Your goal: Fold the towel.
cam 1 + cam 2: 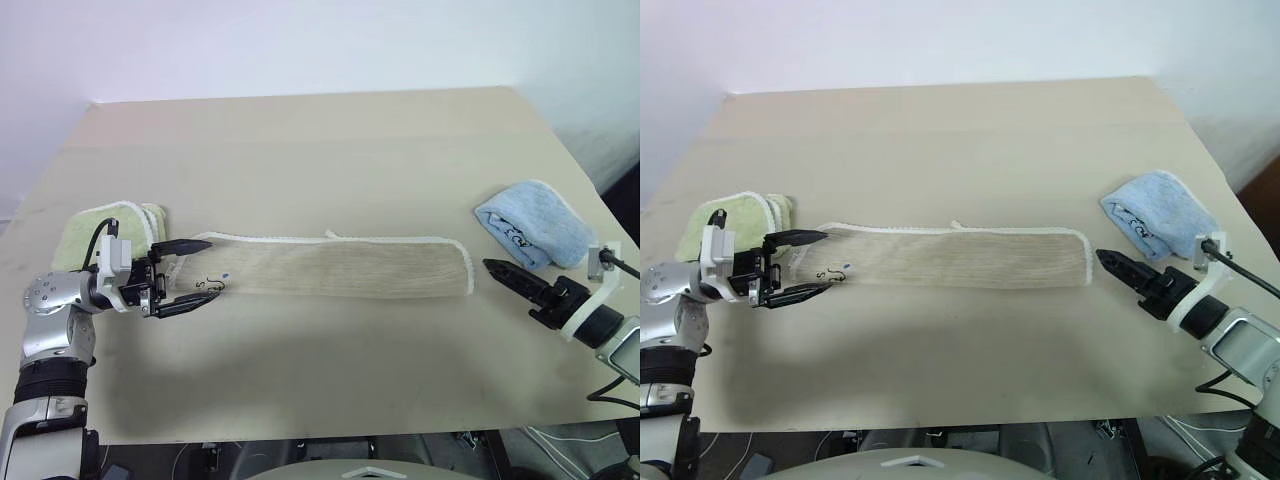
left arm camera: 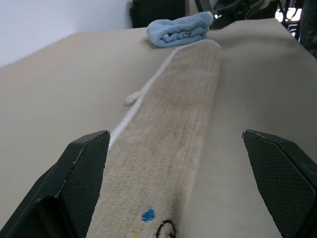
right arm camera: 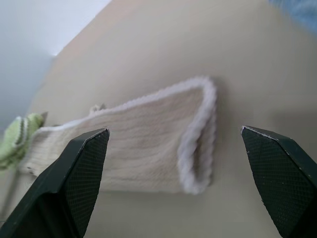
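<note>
While the light-green towel [image 1: 108, 232] sits folded near the table's left edge, the left gripper [image 1: 186, 278] hovers just beside it, pointing to the right along the tabletop. Its two black fingers [image 1: 183, 245] stand wide apart and hold nothing; they straddle the left end of the towel [image 1: 340, 267], one finger toward the far edge and one toward the near edge, with the printed logo [image 1: 210, 287] lying between them. Whether the fingertips touch the cloth cannot be told.

That beige towel lies flat on the table [image 1: 320, 150], folded into a long narrow strip in the middle of the surface. Its long axis runs left to right, one short end pointing at the left gripper and the other at the right gripper. White corded edging [image 1: 300, 239] runs along the far long side, and a small white loop [image 1: 333, 235] sticks out from that edge about halfway along.

Just past the strip's right end, slightly nearer the camera, the right gripper [image 1: 497, 267] points left toward that end, apart from it. In the right wrist view its fingers [image 3: 79, 168] stand wide open and empty, framing the doubled, white-edged end of the strip. Behind that gripper, a light-blue towel [image 1: 533, 222] lies bunched near the table's right edge.
</note>
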Robot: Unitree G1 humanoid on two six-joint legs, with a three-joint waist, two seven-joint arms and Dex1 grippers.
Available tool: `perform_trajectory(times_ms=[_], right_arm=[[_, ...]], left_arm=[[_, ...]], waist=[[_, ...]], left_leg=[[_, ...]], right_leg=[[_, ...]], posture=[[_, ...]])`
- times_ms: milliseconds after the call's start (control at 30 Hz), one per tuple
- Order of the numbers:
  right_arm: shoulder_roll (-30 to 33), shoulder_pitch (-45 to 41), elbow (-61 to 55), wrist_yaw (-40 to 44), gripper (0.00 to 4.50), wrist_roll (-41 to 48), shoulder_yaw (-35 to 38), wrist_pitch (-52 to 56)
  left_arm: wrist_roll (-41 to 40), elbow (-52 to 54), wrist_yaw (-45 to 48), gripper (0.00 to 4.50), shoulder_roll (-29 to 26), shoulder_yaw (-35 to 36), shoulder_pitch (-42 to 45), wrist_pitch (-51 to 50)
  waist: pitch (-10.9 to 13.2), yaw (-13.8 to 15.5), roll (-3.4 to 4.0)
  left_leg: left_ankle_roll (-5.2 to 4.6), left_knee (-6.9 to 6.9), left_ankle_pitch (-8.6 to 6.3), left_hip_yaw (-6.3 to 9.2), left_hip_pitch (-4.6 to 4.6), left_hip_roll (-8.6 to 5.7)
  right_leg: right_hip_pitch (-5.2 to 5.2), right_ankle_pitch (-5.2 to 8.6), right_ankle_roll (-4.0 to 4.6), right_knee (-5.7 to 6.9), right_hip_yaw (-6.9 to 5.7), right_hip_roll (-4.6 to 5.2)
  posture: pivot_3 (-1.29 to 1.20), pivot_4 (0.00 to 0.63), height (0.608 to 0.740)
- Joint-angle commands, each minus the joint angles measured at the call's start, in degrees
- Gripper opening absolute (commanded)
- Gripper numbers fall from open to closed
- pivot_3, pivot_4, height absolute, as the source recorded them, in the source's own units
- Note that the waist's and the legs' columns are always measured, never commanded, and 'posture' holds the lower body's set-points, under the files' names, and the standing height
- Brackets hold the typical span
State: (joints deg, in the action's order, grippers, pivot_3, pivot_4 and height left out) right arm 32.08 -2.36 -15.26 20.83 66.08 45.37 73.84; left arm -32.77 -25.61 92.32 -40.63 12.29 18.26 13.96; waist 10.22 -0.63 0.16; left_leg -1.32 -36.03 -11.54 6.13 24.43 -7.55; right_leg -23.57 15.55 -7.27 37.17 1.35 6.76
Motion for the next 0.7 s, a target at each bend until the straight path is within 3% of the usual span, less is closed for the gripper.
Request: perform_trajectory(times_ms=[33, 367, 700], right_arm=[[-2.4, 0.8, -2.5, -5.1, 4.47, 4.6, 0.4, -0.1], [-7.0, 5.7, -5.2, -16.7, 4.47, 13.6, -2.7, -4.6], [-7.6, 8.0, -5.8, -21.3, 4.47, 18.3, -10.2, -10.7]], left_arm=[[-1.3, 2.1, 0.2, 4.5, -1.6, 1.3, -0.1, 0.2], [-1.1, 5.5, 0.0, 4.5, -1.9, 2.2, -2.2, -0.8], [-0.5, 5.0, -0.2, 4.5, -1.6, 2.4, -2.7, -0.2]], waist=[[0.0, 0.0, 0.0], [0.0, 0.0, -0.01], [0.0, 0.0, -0.01]], left_leg=[[0.0, 0.0, 0.0, 0.0, 0.0, 0.0], [-0.01, 0.07, 0.0, 0.01, 0.0, 0.01], [-0.01, 0.07, 0.0, 0.01, -0.01, 0.03]], right_leg=[[-0.01, 0.0, 0.0, -0.01, -0.01, 0.0], [-0.02, 0.02, 0.03, -0.06, -0.02, 0.0], [-0.04, 0.08, 0.13, -0.1, -0.02, -0.02]], posture=[[0.0, 0.15, 0.728], [0.0, 0.15, 0.728], [0.0, 0.15, 0.728]])
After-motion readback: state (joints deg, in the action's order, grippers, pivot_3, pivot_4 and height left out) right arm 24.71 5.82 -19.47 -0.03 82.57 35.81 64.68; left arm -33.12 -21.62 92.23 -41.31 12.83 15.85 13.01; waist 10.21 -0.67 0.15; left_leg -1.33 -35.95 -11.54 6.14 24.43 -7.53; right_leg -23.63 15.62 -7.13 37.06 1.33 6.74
